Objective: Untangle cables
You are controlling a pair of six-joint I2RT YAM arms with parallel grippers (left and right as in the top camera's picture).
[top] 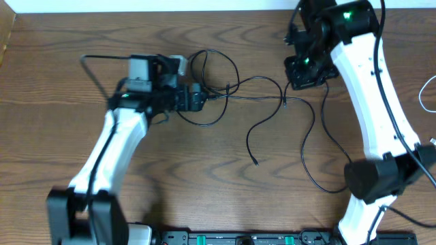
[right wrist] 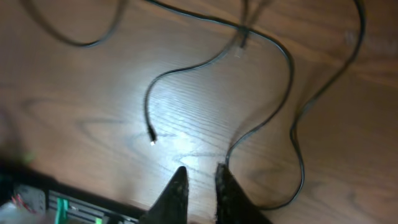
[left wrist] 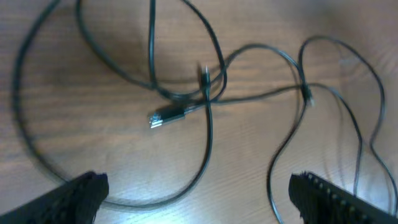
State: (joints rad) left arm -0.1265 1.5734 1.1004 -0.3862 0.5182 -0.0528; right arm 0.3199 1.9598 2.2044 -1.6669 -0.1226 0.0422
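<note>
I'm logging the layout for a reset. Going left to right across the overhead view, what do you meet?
Left gripper → tangled crossing of black cables → loose plug end → right gripper → white cable at the far edge.

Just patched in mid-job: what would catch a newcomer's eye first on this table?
The black cables sprawl across the middle of the table, crossing in a knot beside a small plug. The left gripper hangs open just short of that knot, while the right gripper sits at the back right. A white cable peeks in at the right edge.
</note>
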